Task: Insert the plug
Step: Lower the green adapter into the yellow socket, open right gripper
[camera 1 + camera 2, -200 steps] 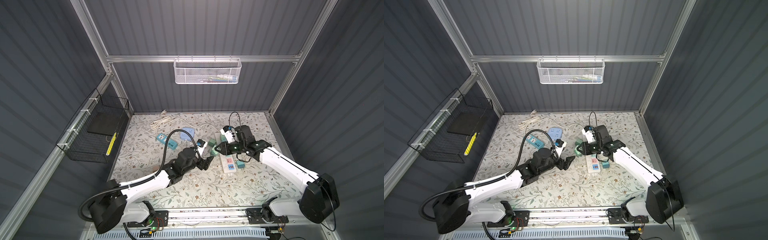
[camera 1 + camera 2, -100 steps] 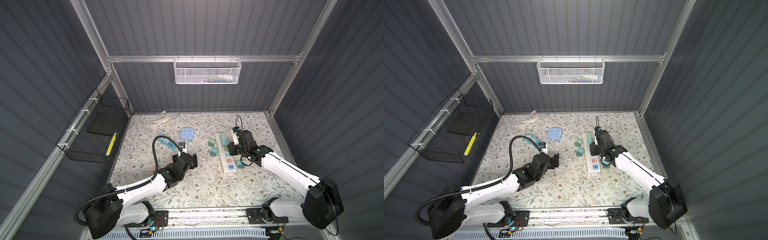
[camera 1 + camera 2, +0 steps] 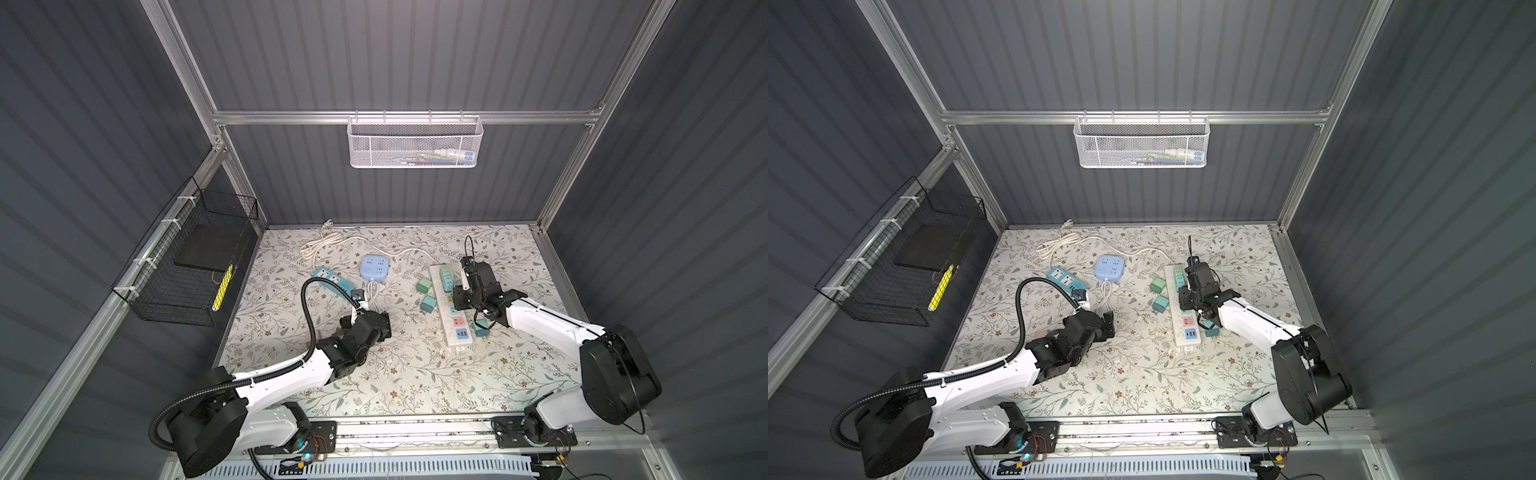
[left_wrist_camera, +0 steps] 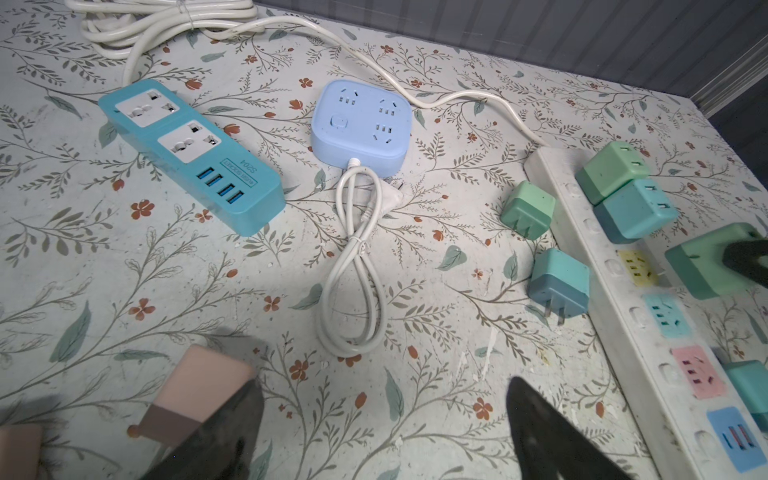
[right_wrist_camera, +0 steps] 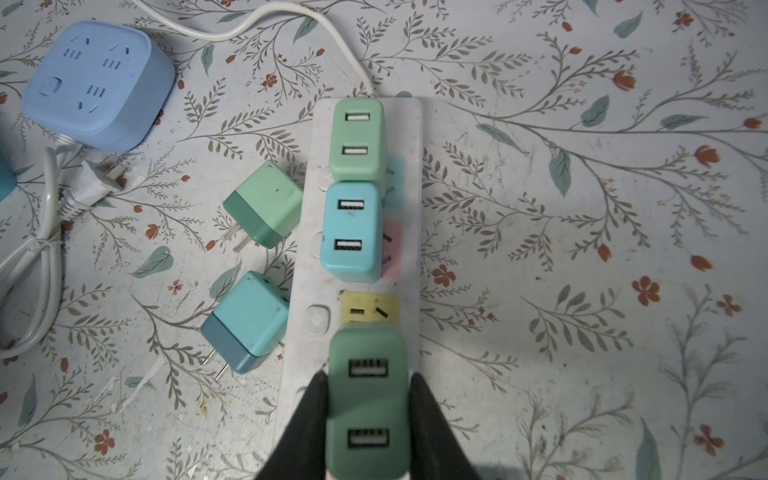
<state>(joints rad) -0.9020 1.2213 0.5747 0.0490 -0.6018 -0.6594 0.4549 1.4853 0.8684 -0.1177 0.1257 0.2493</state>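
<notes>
Top view: we see right pincer (image 3: 460, 297) over white strip (image 3: 451, 328); left pincer (image 3: 381, 326) spread, empty, above bench (image 3: 415, 374).

Left wrist: teal strip (image 4: 189, 153) reads "S204" (smaller line unreadable).

Right wrist: right pincer pinching green plug (image 5: 368, 415), just short of yellow socket (image 5: 370, 311). We'd square prongs over slots, then press straight down.

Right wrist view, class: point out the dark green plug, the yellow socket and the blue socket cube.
dark green plug (image 5: 368, 402), right wrist view, face between its USB ports
yellow socket (image 5: 370, 309), right wrist view, panel centre
blue socket cube (image 5: 89, 68), right wrist view, top face
</notes>
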